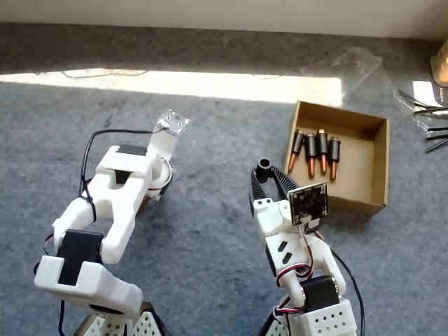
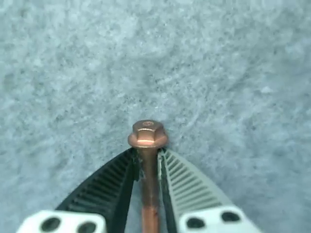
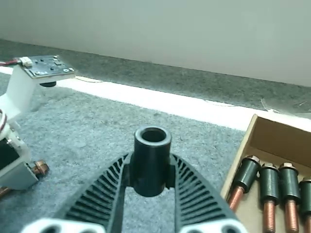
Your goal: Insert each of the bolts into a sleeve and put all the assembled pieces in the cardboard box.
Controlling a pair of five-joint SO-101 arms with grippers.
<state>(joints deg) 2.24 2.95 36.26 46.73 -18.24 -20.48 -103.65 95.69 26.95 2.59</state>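
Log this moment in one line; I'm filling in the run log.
left gripper: shut on bolt | right gripper: shut on sleeve | cardboard box: four assembled pieces | step: insertion not yet done

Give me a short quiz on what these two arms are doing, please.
1. True or false: the left fingers grip a bolt.
2. How many assembled pieces lie in the box?
3. The right fingers hold: A) a sleeve, B) a bolt, C) nothing.
Key: 1 true; 2 four; 3 A.
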